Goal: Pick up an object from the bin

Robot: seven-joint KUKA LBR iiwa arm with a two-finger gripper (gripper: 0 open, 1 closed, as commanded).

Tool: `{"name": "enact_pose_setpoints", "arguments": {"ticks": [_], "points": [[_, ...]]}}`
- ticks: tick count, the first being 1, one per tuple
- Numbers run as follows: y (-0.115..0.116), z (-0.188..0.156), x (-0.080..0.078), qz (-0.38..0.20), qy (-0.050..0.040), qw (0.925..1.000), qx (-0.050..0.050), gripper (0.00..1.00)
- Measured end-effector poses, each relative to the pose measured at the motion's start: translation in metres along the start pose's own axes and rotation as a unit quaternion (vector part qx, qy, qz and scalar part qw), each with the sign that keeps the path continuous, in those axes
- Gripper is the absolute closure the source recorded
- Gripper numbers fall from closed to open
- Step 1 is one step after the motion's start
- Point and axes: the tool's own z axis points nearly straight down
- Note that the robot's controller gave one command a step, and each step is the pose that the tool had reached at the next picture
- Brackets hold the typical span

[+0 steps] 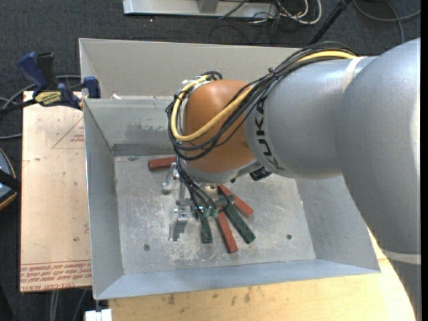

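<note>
Dark carpet (40, 19) covers the floor; black and white cables (302, 4) lie beside a metal stand base (194, 5) at top.

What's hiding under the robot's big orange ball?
A little heap of red and green sticks pokes out beside the hand. Their far ends, and anything else beneath the orange cover, are hidden.

The bin (100, 199) is seen to be matt grey sheet metal, its floor scratched and scuffed pale toward the middle. The red-brown stick (160, 163) by the back wall and the heap of green and red sticks (231, 231) are finished matt and smooth. A dull sheen is carried by the smooth orange cover (214, 126); the gripper (178, 230) is seen as bare metal.
</note>
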Motion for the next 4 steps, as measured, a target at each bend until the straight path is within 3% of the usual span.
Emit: {"name": "enact_pose_setpoints", "arguments": {"ticks": [1,2,3,4], "points": [[0.0,-0.003,-0.001,0.001,-0.0023,1.0,0.0,0.0],[0.006,0.025,-0.018,0.006,-0.0051,1.0,-0.001,0.0],[-0.042,0.032,-0.023,-0.041,-0.0032,0.9992,-0.001,0.0],[-0.065,0.058,-0.044,-0.155,-0.0014,0.988,0.001,0.0]]}}
